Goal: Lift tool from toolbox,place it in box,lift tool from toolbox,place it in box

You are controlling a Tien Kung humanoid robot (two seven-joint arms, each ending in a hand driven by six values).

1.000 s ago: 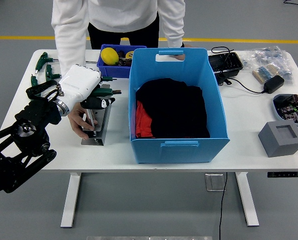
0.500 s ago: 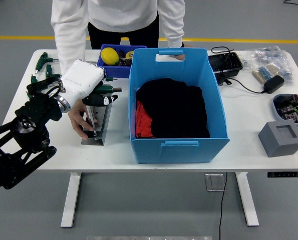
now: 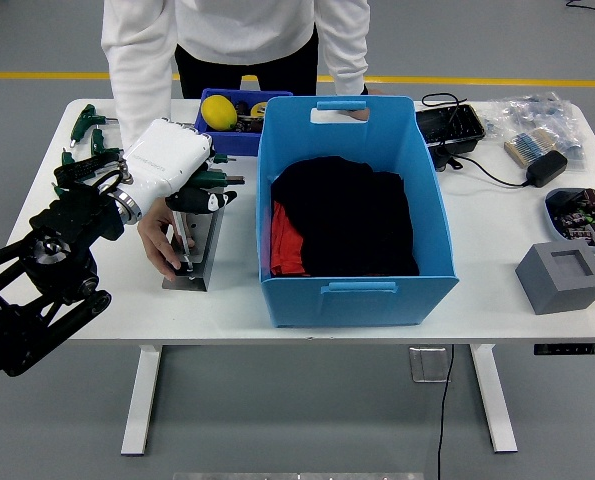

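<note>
Barely shifted from a moment ago, the left hand (image 3: 182,180) sits over the toolbox (image 3: 199,240), fingers curled around a green-handled tool (image 3: 215,179). Just below it, a person's hand (image 3: 160,243) steadies the toolbox; the blue box (image 3: 352,290) stands right alongside.

Bright, even overhead light fills the scene, with no strong glare. The flat white tabletop (image 3: 497,310) is evenly lit and casts a soft shadow on the grey floor beneath. Inside the tall blue plastic box (image 3: 349,205) the dark contents lose detail. Focus is sharp throughout, and edges stay straight.
</note>
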